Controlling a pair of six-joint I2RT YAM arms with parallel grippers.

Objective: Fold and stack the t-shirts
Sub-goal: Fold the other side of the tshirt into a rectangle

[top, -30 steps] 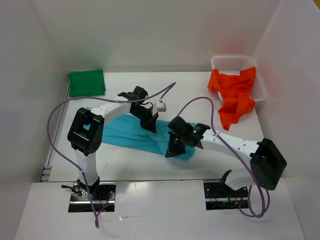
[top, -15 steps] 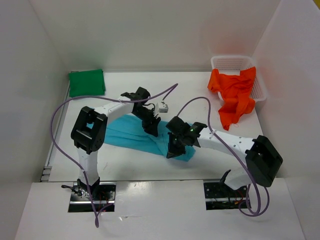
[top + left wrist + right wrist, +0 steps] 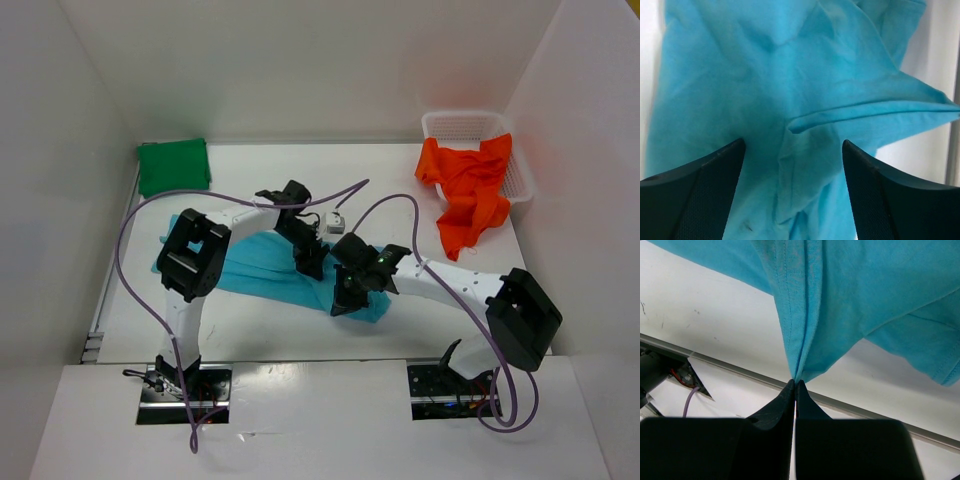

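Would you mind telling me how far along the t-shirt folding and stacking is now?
Done: the green t-shirt lies folded in the far left corner. In hand: the turquoise t-shirt is mid-table; the right arm has its jaws shut on a bunched edge, and the left arm holds its jaws open over it. Left: the orange-red t-shirt hangs unfolded over the basket, and nothing is stacked.

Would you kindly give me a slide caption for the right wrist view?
Right pincer shut on a pinched fold of the turquoise t-shirt above the table.
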